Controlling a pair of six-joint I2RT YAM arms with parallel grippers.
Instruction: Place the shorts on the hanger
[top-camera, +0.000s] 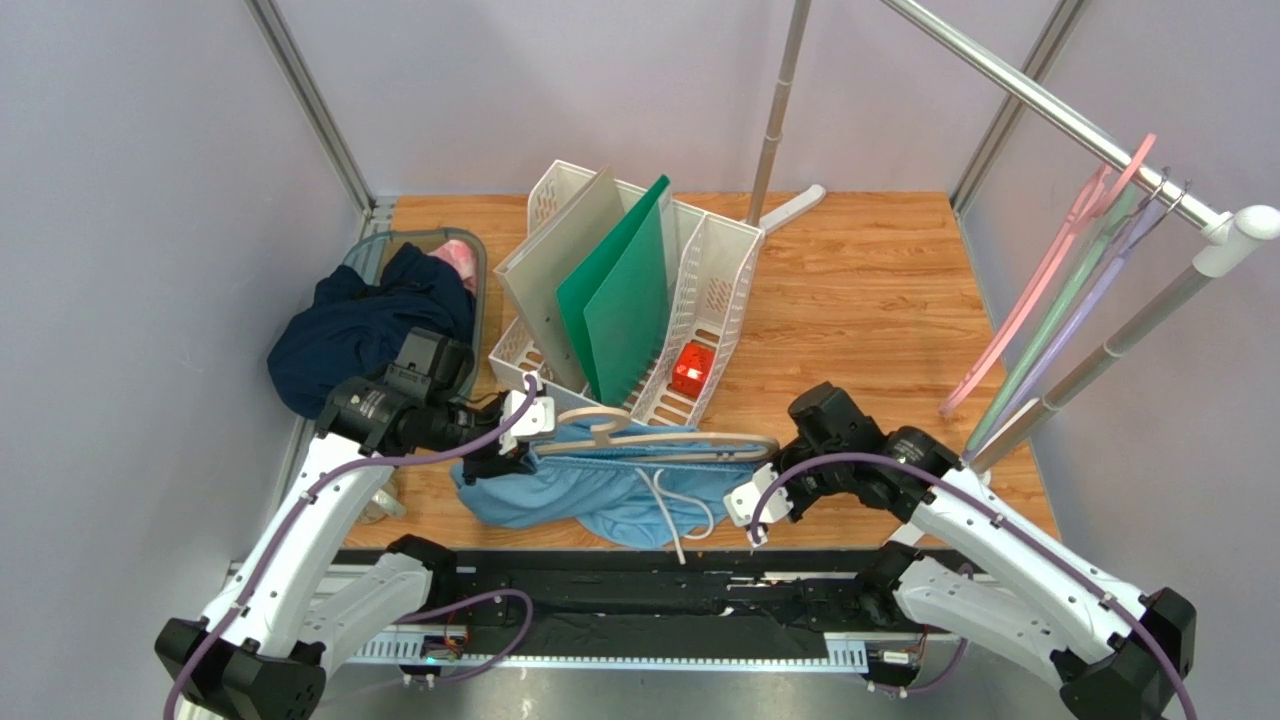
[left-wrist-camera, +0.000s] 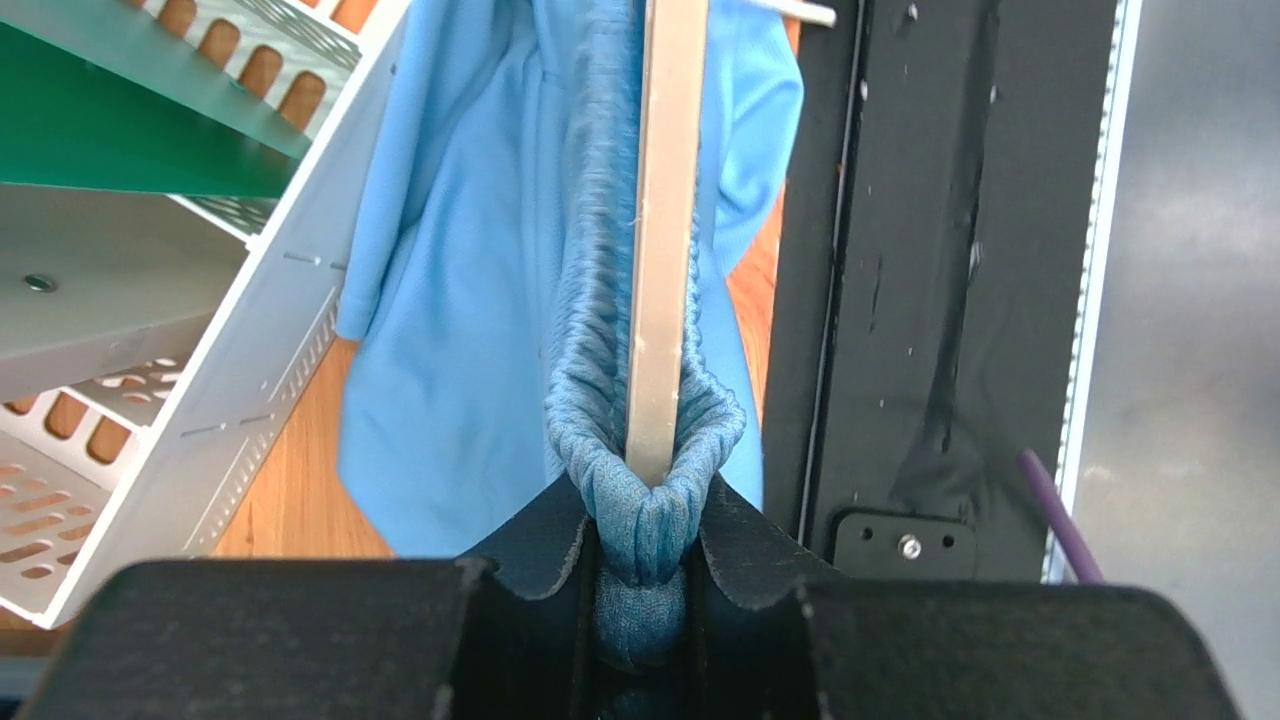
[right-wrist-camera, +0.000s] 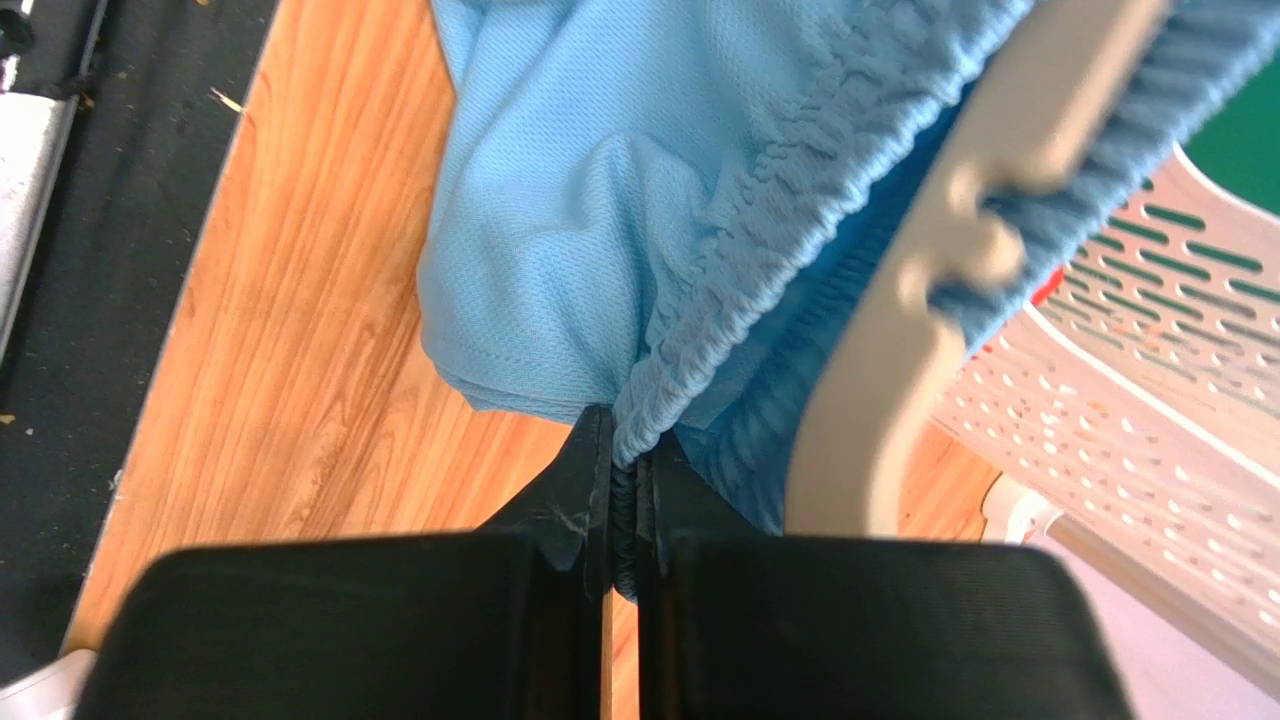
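From above, a wood-grain surface (top-camera: 872, 300) sits between pale grey walls. One white file rack (top-camera: 718, 293) holds two dividers, one grey and one green. A dark navy garment (top-camera: 353, 338) and a pink cloth (top-camera: 455, 266) lie at the left edge. Three thin hangers (top-camera: 1052, 300) hang from the rail at right. The single shorts (top-camera: 586, 488) lie by the near edge just in front of the rack, with the one beige hanger (top-camera: 661, 440) across their top. The left end effector (top-camera: 504, 450) and right end effector (top-camera: 747, 503) sit at their two ends. Bare wood lies open to the right of the rack.

The left wrist view shows the left end effector clenched on the bunched waistband, whose loop wraps the hanger's end. The rack wall is close on the left and a black edge strip (left-wrist-camera: 932, 300) on the right.

The right wrist view shows the right end effector pinched tight on the waistband, with the hanger arm just beside it and bare wood to the left.
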